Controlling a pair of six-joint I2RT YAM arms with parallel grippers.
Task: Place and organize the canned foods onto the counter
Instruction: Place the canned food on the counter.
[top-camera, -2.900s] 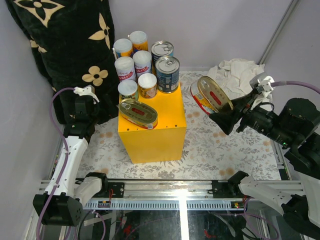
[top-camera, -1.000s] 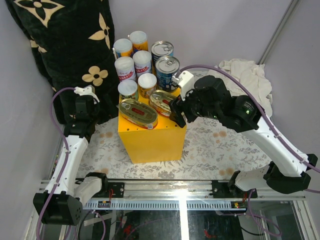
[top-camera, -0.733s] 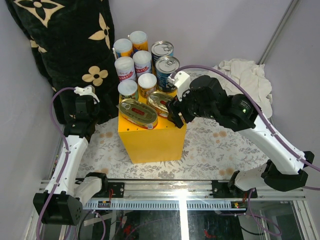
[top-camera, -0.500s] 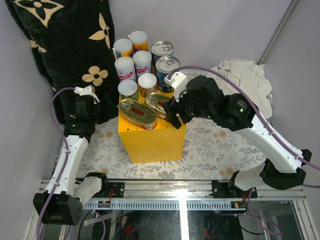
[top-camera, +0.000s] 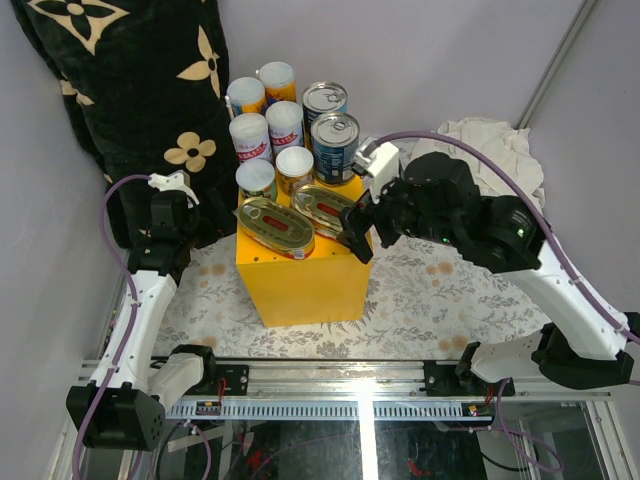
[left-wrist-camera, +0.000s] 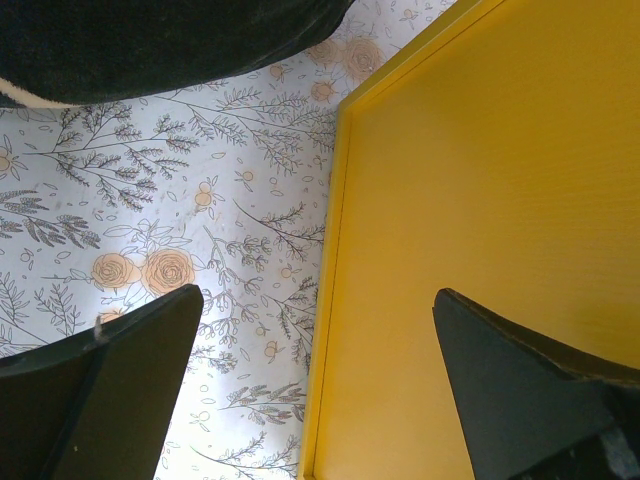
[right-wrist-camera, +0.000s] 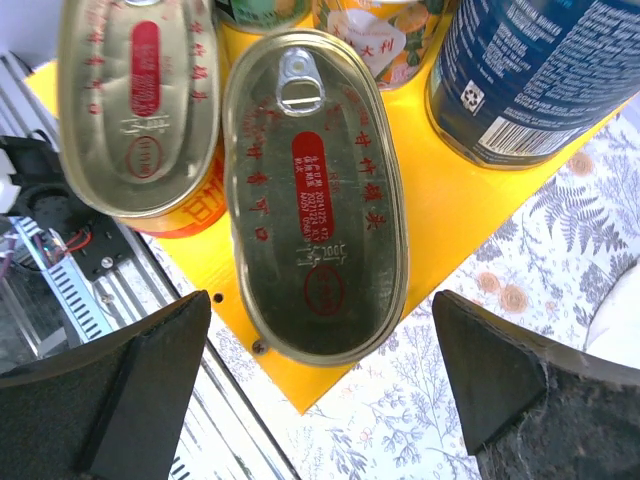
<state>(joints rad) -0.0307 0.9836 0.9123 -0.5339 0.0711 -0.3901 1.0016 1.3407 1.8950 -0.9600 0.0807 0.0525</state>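
Observation:
The yellow counter (top-camera: 305, 270) stands mid-table. On it stand several slim white-lidded cans (top-camera: 250, 135), two blue silver-topped cans (top-camera: 334, 140) and two flat oval gold tins side by side at the front: one on the left (top-camera: 276, 226), one on the right (top-camera: 322, 208). My right gripper (top-camera: 358, 232) is open and empty, just right of and above the right tin. In the right wrist view that tin (right-wrist-camera: 315, 195) lies flat between my spread fingers (right-wrist-camera: 130, 390), beside the other tin (right-wrist-camera: 140, 100). My left gripper (top-camera: 165, 215) is open and empty beside the counter's left wall (left-wrist-camera: 480, 180).
A black flower-patterned pillow (top-camera: 120, 90) leans at the back left, close to my left arm. A crumpled white cloth (top-camera: 490, 150) lies at the back right. A floral tablecloth (top-camera: 440, 290) covers the table. A metal rail (top-camera: 360, 380) runs along the near edge.
My right gripper brought the second oval tin from the right, set it on the counter beside the first, opened and drew back a little to the right. The left arm has not moved.

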